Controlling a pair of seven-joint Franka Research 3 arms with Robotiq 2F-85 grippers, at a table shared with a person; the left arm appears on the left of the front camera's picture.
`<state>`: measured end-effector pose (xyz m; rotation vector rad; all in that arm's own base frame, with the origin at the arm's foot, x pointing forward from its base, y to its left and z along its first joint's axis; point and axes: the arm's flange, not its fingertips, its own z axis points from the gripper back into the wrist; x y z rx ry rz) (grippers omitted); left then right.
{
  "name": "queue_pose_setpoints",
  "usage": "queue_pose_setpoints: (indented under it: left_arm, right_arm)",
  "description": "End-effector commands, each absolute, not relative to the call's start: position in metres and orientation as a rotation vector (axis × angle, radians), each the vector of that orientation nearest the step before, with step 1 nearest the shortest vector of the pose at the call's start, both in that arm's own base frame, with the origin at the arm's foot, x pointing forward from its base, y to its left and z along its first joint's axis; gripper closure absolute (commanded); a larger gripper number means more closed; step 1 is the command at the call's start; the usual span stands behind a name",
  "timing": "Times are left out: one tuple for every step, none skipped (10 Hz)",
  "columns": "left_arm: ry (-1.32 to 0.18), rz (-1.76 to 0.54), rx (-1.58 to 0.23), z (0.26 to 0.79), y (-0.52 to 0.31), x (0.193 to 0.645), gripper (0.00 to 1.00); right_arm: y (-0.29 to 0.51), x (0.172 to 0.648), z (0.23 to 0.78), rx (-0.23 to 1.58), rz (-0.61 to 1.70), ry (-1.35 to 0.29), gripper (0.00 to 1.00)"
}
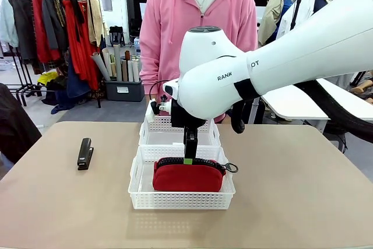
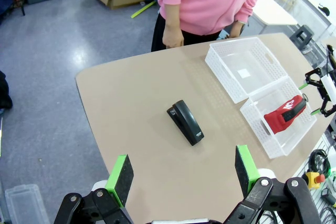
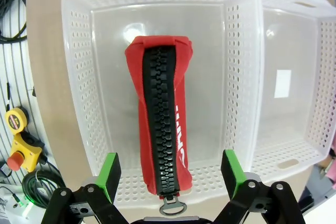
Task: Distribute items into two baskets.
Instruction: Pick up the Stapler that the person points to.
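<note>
A black stapler point(image 1: 85, 153) is seen lying on the table point(image 1: 291, 202) at nine o'clock of the nearer basket point(image 1: 143, 199), ahead of the wide-spread left claw point(image 2: 184, 169). The red zipper pouch point(image 1: 187, 176) is laid inside that basket, ungripped between the right claw's point(image 3: 170, 174) wide-spread pads. The farther basket point(image 1: 175, 139) at twelve o'clock is apparently reserved for the stapler.

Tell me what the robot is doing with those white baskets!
It is sorting things into two white plastic lattice baskets. The soft red fabric pouch with a black zipper lies in the near basket, and the right gripper hovers open just above it. The small black stapler lies on the tan table, to the robot's left, ahead of the open left gripper. The far basket has no item yet. A person in a pink hoodie stands across the table.
</note>
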<state>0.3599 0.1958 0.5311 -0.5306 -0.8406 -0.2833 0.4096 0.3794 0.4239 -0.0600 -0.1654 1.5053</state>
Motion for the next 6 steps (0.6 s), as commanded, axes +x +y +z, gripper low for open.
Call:
queue_pose_setpoints:
  left_arm:
    - [-0.866,-0.297,-0.543,0.53,0.197,0.361,0.0]
    - [-0.866,-0.297,-0.543,0.53,0.197,0.361,0.0]
    - [-0.866,-0.297,-0.543,0.53,0.197,0.361,0.0]
    - [-0.866,-0.297,-0.543,0.53,0.197,0.361,0.0]
    - [-0.866,-0.297,-0.543,0.53,0.197,0.361,0.0]
    - [-0.866,-0.297,-0.543,0.53,0.197,0.361,0.0]
  right_arm:
    - [0.38,0.41,0.427,-0.057,1.502,-0.167,0.0]
    - [0.38,0.41,0.427,-0.057,1.502,-0.167,0.0]
    - [0.38,0.41,0.427,-0.057,1.502,-0.167,0.0]
    - [0.38,0.41,0.427,-0.057,1.502,-0.167,0.0]
    - [0.379,0.41,0.424,-0.06,1.505,-0.165,0.0]
    - [0.367,0.419,0.437,-0.071,1.424,-0.195,0.0]
